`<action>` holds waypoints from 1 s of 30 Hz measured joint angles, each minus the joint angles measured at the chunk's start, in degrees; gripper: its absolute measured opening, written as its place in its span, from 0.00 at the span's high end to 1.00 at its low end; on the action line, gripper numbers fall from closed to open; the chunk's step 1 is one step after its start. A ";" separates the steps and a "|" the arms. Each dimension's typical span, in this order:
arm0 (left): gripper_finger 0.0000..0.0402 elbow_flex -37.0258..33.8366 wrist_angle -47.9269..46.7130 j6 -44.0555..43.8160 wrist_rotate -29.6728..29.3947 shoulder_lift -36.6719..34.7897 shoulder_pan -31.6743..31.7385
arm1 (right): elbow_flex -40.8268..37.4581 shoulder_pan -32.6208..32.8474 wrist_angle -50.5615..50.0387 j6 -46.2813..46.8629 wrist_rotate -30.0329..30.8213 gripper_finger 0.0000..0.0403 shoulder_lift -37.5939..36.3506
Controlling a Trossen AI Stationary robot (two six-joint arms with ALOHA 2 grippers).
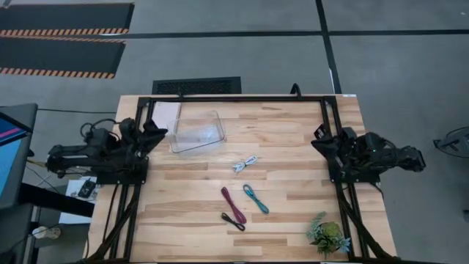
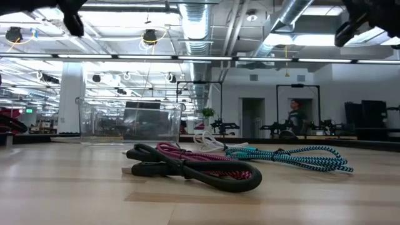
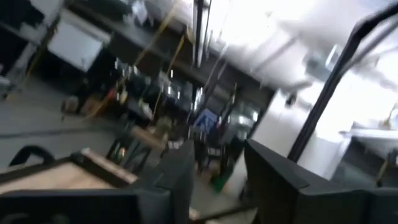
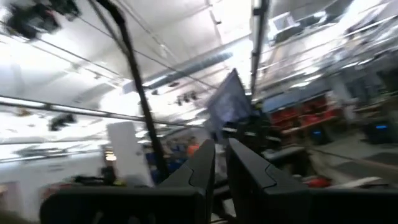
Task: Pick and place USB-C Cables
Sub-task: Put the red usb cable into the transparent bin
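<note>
Worktop [image 1: 293,147]: pale wood planks. Cables: white [image 1: 245,163], maroon [image 1: 230,198], teal [image 1: 256,198], black [image 1: 233,220]. Braid visible in low view only. Left end effector [image 3: 214,171] released; right end effector [image 4: 221,163] nearly clenched, empty.

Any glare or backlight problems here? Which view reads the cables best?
High view: even light with soft shadows. The white cable, maroon cable, teal cable and black cable stand out on the wood; the clear bin shows mainly by its rim. The left arm and right arm are moving at the sides. Low view: bright ceiling lights behind. Both wrist views: aimed at the ceiling, with washed-out white patches.
</note>
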 joint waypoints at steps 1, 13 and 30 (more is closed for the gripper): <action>0.64 1.99 -1.86 0.00 0.92 2.33 0.01 | 0.73 0.01 -1.33 -0.65 0.70 0.83 0.01; 0.59 19.57 -16.00 5.78 14.94 37.30 -0.84 | 16.24 0.23 -24.08 -3.34 2.25 0.83 11.59; 0.59 30.66 -15.72 14.26 13.30 64.65 -11.41 | 26.11 11.85 -43.74 5.20 -0.90 0.83 39.07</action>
